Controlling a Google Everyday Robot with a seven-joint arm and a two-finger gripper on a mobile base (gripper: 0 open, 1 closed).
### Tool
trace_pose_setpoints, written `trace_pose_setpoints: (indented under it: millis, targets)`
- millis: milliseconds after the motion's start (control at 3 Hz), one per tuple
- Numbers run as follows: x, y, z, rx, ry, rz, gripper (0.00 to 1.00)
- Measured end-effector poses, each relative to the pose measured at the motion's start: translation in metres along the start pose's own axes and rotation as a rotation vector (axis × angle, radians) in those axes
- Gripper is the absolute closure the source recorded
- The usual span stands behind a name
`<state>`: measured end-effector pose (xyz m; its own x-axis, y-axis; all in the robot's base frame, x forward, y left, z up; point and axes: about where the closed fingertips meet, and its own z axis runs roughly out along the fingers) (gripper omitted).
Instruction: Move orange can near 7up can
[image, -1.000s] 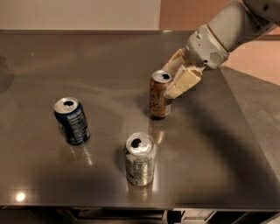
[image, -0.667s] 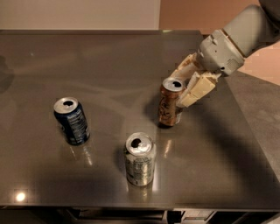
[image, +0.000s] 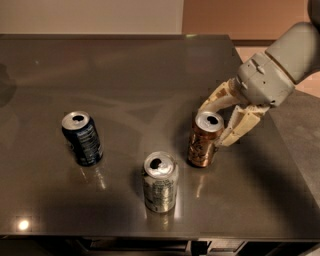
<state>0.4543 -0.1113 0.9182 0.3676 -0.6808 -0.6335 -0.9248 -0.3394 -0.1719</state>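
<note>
Most of the job done: drags brownish-orange soda can (image: 204, 141), clamped in pale two-finger gripper (image: 215, 123), nearer, now just far-right of silvery-green 7up can (image: 160, 182); needs only release.

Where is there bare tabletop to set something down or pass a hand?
Free: the table behind the cans, and left of the blue can. Crowded: front centre, where the claw grips the orange can beside the 7up can.
</note>
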Motion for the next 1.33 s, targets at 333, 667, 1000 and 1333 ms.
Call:
trace_pose_setpoints:
  millis: [333,667,1000,1333]
  targets:
    - [-0.004,0.017,0.012,-0.049,-0.023,-0.060,1.00]
    - [-0.008,0.027,0.021,-0.082,-0.050,-0.087,0.82]
    - [-0.012,0.031,0.025,-0.107,-0.063,-0.105,0.59]
    - [-0.013,0.025,0.027,-0.085,-0.060,-0.106,0.36]
